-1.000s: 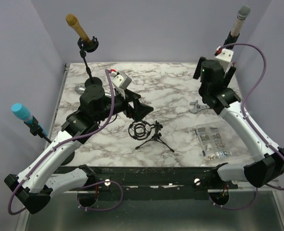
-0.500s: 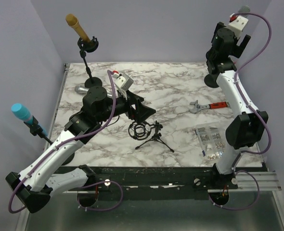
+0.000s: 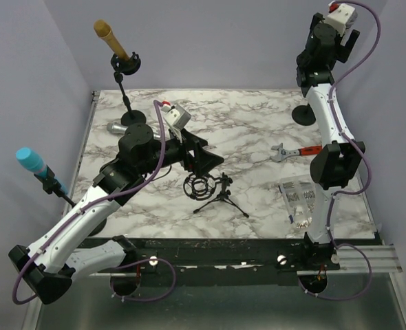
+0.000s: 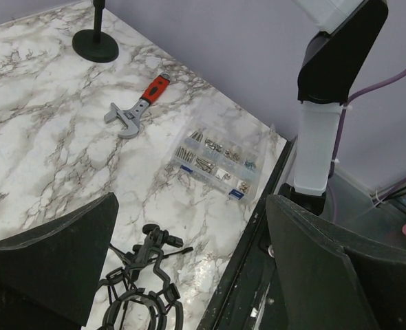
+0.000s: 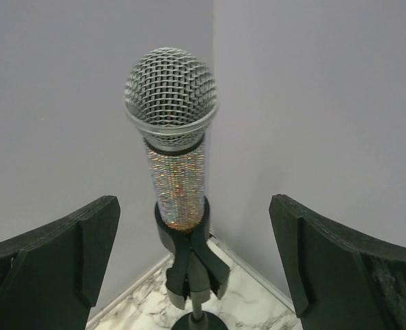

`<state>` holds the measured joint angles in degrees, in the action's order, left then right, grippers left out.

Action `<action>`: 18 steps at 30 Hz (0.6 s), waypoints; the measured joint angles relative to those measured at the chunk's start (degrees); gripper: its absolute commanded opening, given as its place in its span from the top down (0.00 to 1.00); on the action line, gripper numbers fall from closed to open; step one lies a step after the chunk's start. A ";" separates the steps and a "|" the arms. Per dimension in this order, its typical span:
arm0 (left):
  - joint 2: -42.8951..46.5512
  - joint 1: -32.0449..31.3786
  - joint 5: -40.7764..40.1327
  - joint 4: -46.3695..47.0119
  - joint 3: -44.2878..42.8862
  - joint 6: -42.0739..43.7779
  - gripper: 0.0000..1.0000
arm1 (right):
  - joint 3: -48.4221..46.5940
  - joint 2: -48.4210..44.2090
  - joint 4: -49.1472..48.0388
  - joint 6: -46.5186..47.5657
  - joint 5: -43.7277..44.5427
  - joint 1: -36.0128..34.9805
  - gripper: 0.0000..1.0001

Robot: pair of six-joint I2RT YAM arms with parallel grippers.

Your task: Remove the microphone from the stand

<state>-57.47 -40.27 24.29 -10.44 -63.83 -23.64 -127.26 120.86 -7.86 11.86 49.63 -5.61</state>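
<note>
The microphone (image 5: pixel 170 130) stands straight up in the black clip of its stand (image 5: pixel 189 260), at the far right corner of the marble table (image 3: pixel 244 130) — the right gripper (image 5: pixel 193 205) is up high facing it, jaws spread wide, one finger on each side and not touching it. The left gripper (image 4: pixel 190 206) hangs over the table with its jaws wide apart too, holding nothing, just above a small black tripod (image 4: pixel 148 247).

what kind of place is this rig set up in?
Probably a robot test cell in a lab, not a studio: the table has a marble-print top boxed in by bare purple walls, and the props don't belong together: a microphone on a stand, a wrench, a box of screws.
</note>
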 measured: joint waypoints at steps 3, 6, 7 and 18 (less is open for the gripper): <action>-0.31 0.00 0.00 0.07 0.02 0.07 0.08 | -3.56 2.54 3.89 -2.82 -0.33 0.00 0.00; -1.22 0.00 -0.02 0.02 0.02 0.28 0.08 | -2.16 2.56 6.82 -6.01 -0.35 -0.02 0.00; -1.57 0.00 -0.04 0.00 0.02 0.33 0.08 | -1.46 2.47 7.15 -6.62 -0.24 0.00 0.00; -2.64 0.00 0.00 -0.13 0.02 0.48 0.08 | 4.74 3.50 7.96 -7.87 1.62 0.02 0.00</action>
<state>-60.12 -40.27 24.29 -10.57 -63.81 -23.16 -122.52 124.36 0.10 3.99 51.24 -5.58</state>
